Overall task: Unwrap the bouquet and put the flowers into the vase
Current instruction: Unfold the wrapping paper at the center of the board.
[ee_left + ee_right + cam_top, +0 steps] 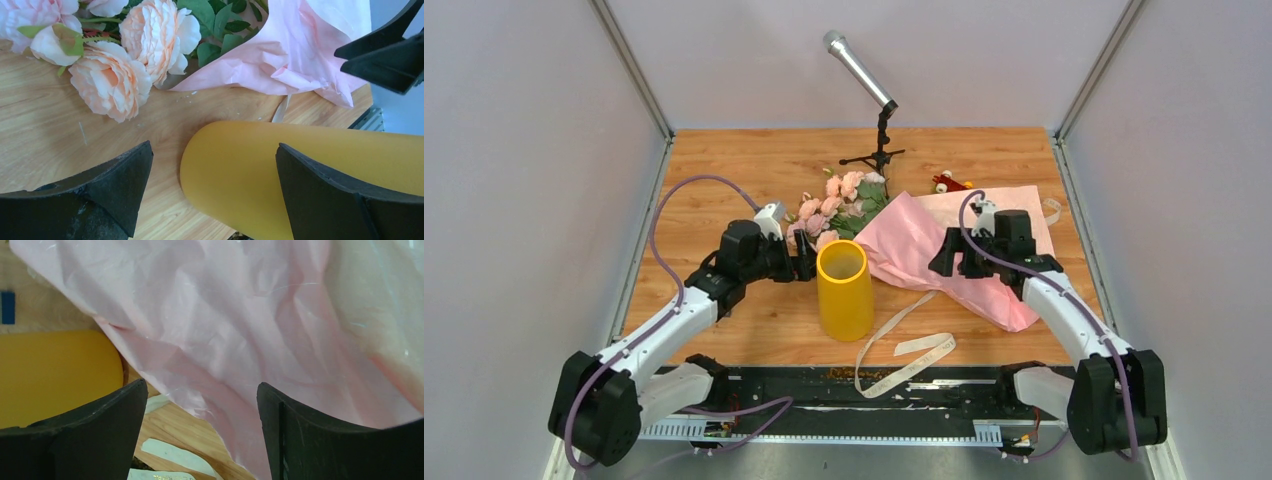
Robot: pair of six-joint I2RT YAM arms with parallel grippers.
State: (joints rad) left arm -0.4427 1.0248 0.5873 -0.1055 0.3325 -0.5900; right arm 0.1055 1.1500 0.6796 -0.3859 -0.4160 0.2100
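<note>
The bouquet [929,240] lies with its long axis from 10 to 4 o'clock, flowers [834,203] toward 10, beside the upright vase [844,292]; left gripper [807,259] and right gripper [943,263] are spread, empty.

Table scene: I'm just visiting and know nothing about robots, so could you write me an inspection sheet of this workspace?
Surface: wooden table.
Job's things: vase upright, no flowers in it; flowers lying behind it, stems hidden by the opened pink paper; ribbon loose near the front edge.
Clutter: microphone on a stand at the back; small red thing by the paper, too small to identify.
Grippers: left gripper open beside the vase; right gripper open over the paper, holding nothing.
Cables: purple cable looped along each arm.
Surroundings: grey walls on three sides.
</note>
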